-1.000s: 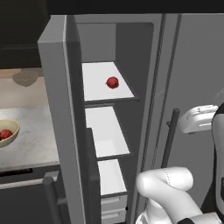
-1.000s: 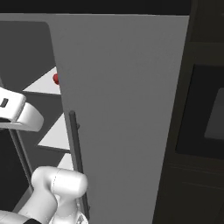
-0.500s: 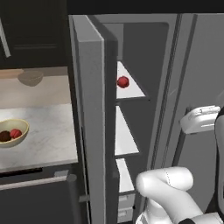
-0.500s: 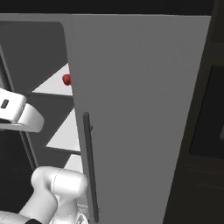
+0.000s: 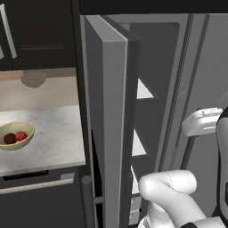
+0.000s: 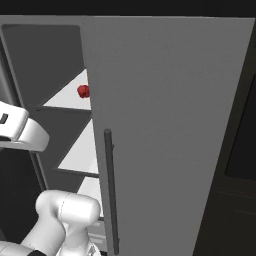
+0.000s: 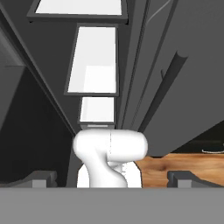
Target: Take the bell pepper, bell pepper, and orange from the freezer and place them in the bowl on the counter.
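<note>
Left base view: bowl sits on the bench, well off to the tool's left, w/ one red bell pepper and the dark orange already inside, touching each other. So two of three look done, one pepper left. Freezer door stands open edge-on between the bench and the freezer shelves; white shelves partly visible past it. Arm wrist shows at far right, but the tool's fingers can't be made out here.

Right base view: second bell pepper sits on an upper freezer shelf, partly hidden behind the door's edge, ahead of the arm. Door w/ its long bar handle covers most of the front. Tool itself not readable here either.

Hand view: tool points down along the freezer's lower shelves and drawers; its two dark tips stand as wide apart as they go, nothing between them, touching nothing. Judgement: remaining job is to reach the tool forward into the upper shelf, take the last pepper, then carry it round the door to the bowl; door edge could be a snag on the way.
</note>
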